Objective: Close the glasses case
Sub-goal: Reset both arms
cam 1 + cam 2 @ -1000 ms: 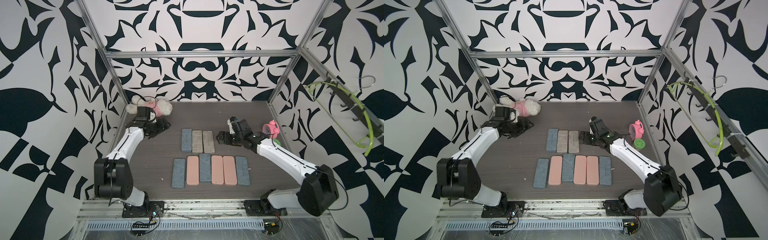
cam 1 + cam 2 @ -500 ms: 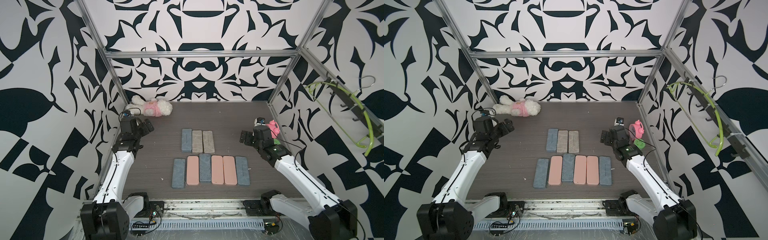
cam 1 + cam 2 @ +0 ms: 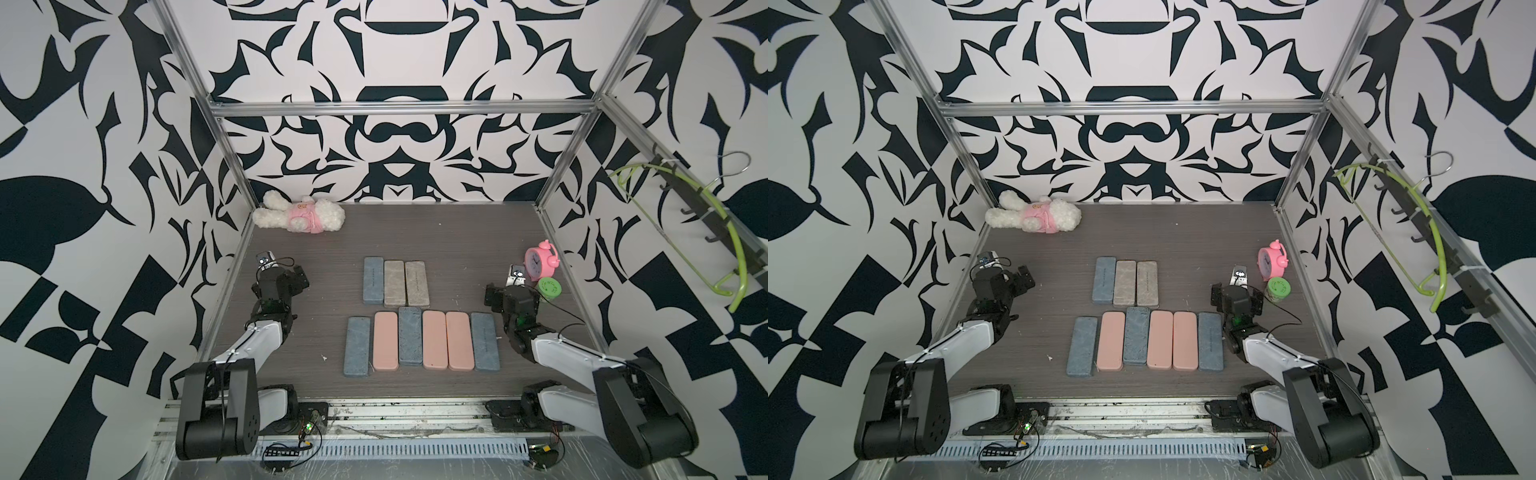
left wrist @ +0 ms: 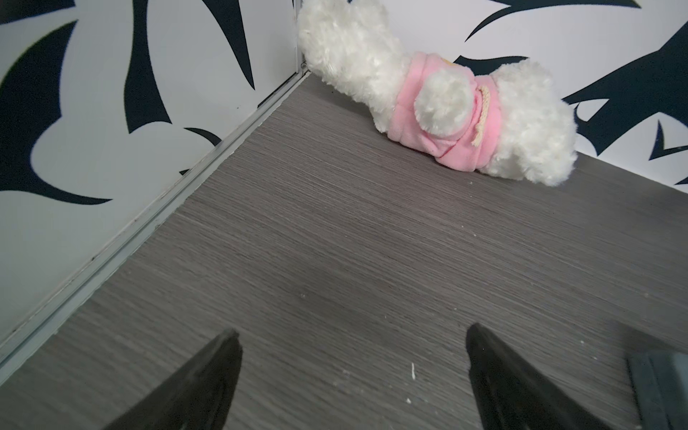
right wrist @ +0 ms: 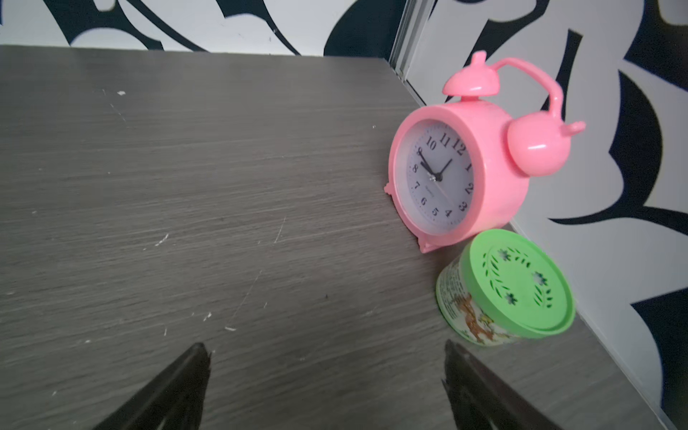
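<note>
Grey wood-grain laminate covers the bench (image 3: 436, 241), which is walled on three sides by white panels with bold black shapes and edged by a thin metal rail (image 4: 149, 219). Nine glasses cases (image 3: 410, 336) lie flat at its centre, all with lids down, in two rows of slim rounded rectangles. The back row (image 3: 395, 281) holds three side by side: mottled blue, grey, and beige. The front row (image 3: 1136, 343) holds six: blue, smooth matte pink, blue, pink, pink, blue. The middle blue one sits slightly farther back, with its far end close to the back row.

Bare bench runs wide between the back row and the rear wall, and a narrower bare band lies along the front edge. Open strips also flank the cases on both sides.

The left tool (image 4: 352, 335) hovers near the left rail, its two dark pointed fingers spread wide with nothing between them. Beyond it, a fluffy white plush toy (image 4: 439, 111) in a pink fleece top lies in the rear left corner against the wall. The right tool (image 5: 327, 348) hovers near the right edge, fingers likewise spread wide and empty, close to the far end of the rightmost blue case. Just ahead of it, a glossy pink plastic alarm clock (image 5: 458, 175) stands upright by the wall, and a small round tin (image 5: 513, 290) with a pierced green lid sits just beside the clock.
</note>
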Robot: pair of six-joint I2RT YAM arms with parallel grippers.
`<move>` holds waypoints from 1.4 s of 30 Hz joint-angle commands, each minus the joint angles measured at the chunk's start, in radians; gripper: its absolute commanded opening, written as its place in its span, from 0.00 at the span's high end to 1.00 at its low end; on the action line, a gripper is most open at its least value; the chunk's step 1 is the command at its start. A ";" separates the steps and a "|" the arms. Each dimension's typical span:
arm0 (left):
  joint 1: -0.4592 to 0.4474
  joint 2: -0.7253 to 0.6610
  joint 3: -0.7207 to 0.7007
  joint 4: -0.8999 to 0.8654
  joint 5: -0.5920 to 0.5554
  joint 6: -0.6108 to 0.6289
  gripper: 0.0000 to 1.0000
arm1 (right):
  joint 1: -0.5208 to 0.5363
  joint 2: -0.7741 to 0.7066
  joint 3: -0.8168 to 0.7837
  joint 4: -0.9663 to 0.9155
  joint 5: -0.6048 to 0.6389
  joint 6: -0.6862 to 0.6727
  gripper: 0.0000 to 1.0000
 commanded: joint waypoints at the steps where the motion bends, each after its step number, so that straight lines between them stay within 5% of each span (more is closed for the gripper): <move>1: -0.006 0.082 -0.060 0.248 0.001 0.060 0.01 | -0.003 0.090 -0.032 0.371 -0.007 -0.096 0.02; 9: -0.024 0.312 -0.109 0.600 0.100 0.156 0.01 | -0.008 0.391 -0.046 0.768 -0.077 -0.238 0.05; 11: -0.023 0.258 -0.085 0.461 0.113 0.147 0.01 | -0.029 0.354 -0.008 0.599 -0.108 -0.178 0.05; 13: -0.023 0.306 -0.080 0.537 0.109 0.153 0.01 | -0.079 0.364 0.075 0.453 -0.175 -0.147 0.08; 16: -0.024 0.271 -0.056 0.428 0.114 0.149 0.01 | -0.167 0.333 0.109 0.331 -0.282 -0.064 0.05; 42: -0.024 0.277 -0.065 0.459 0.115 0.150 0.01 | -0.172 0.341 0.100 0.361 -0.285 -0.059 0.00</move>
